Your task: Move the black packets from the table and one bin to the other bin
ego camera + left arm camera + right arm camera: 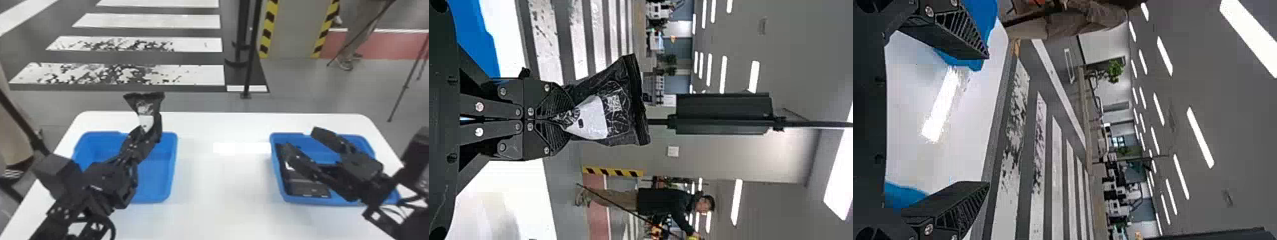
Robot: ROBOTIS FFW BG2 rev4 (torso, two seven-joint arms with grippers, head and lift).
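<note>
At left of the frame, over the upper edge of the left bin (174, 166): one black packet (145, 103), clutched by its narrow end in the left gripper (563, 119), fingers closed on it, the wide end flaring beyond the tips, away from the palm. At right of the frame: the right gripper (303, 141), fingers apart, nothing between them, poised above the right bin (275, 166); inside that bin, dark flat pieces (308, 188), probably more packets. Step in hand, by my reckoning as I stand here: transfer, one packet lifted, not yet deposited. Next move, likely: carry rightward across the table (223, 182), or a handover, then release into the right bin.
</note>
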